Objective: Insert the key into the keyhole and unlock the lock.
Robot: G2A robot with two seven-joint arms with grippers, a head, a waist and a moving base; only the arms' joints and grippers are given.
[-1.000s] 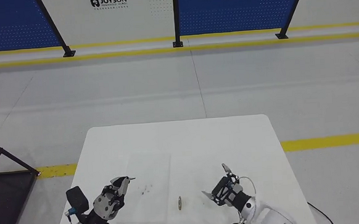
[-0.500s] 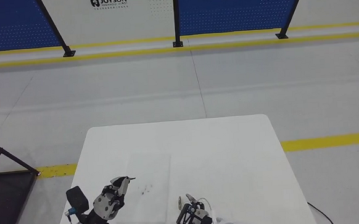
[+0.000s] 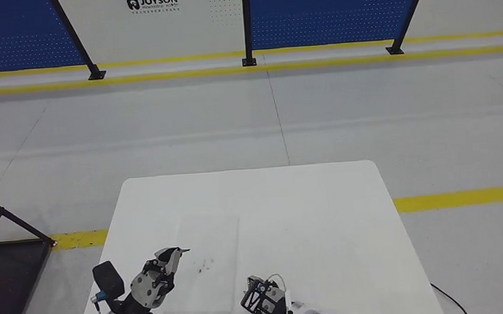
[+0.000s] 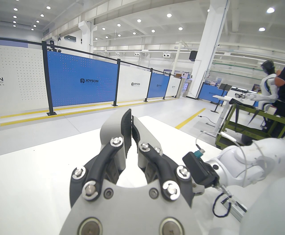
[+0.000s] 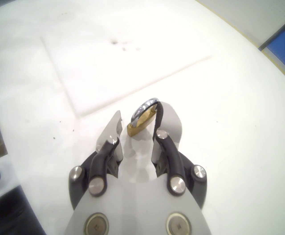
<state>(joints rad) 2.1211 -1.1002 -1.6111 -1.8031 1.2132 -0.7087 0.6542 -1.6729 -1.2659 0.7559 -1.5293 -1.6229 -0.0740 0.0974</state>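
Near the table's (image 3: 323, 196) front left corner the left gripper (image 4: 130, 124) hangs above the surface with its pads pressed together. I cannot tell whether a key is pinched between them, as none shows clearly. Beside it, toward the middle of the front edge, a thin white mat (image 5: 124, 66) lies flat with a few dark specks on it.

Just off the mat's near corner, close to the front edge, the right gripper (image 5: 139, 111) is down at the tabletop with its jaws apart. The brass padlock (image 5: 141, 123) sits between them, its steel shackle (image 5: 144, 105) pointing up. One finger touches the shackle side and the other stands clear of the body.

The chief risk, as I judge it, is that uneven contact. If the jaws close, the clear finger would likely push the lock across the smooth table, or twist it, before both pads bite. A grip that lands on the round shackle instead of the body could let the lock swivel. The keyhole face is hidden, so it may end up turned away from the left gripper.
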